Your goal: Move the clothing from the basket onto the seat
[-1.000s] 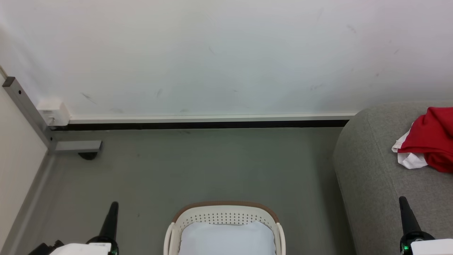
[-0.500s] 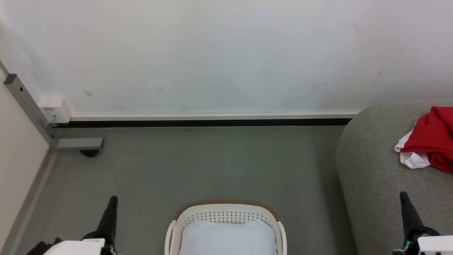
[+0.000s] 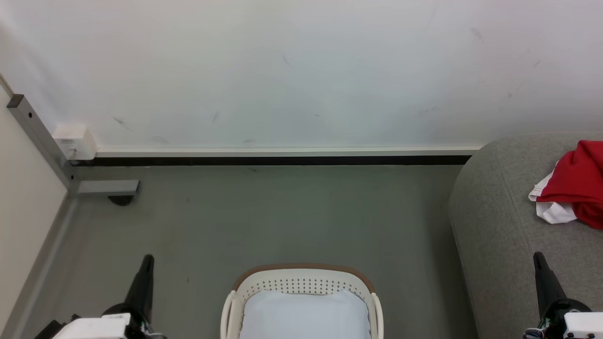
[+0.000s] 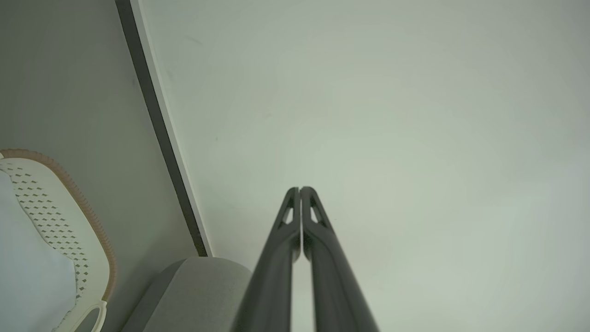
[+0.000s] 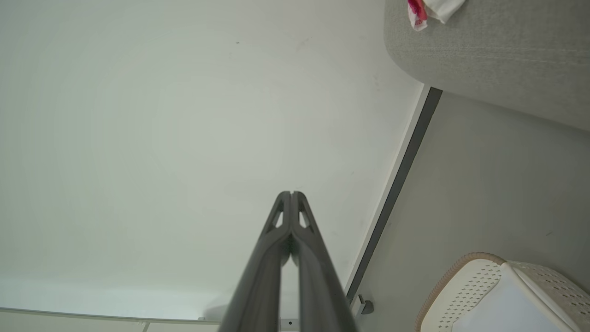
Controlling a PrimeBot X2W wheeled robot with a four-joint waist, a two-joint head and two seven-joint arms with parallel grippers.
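Red clothing with white trim (image 3: 574,186) lies bunched on the grey seat (image 3: 499,226) at the right edge of the head view; a corner of the clothing (image 5: 426,8) shows on the seat (image 5: 488,50) in the right wrist view. The white basket (image 3: 301,285) with a brown rim sits on the floor at bottom centre, holding only its pale liner (image 3: 304,315). My left gripper (image 3: 147,260) is shut and empty at the lower left, left of the basket. My right gripper (image 3: 538,258) is shut and empty at the lower right, over the seat's front. Both wrist views show fingertips pressed together (image 4: 300,190) (image 5: 291,193).
A white wall with a dark baseboard (image 3: 273,160) runs behind the basket. A grey metal frame leg (image 3: 42,141) with a white box (image 3: 73,141) stands at the far left. Grey floor (image 3: 282,216) lies between wall and basket.
The whole head view has shifted slightly, so the camera moved. Both grippers sit at about the same height as before and stay shut. The clothing and basket have not moved.
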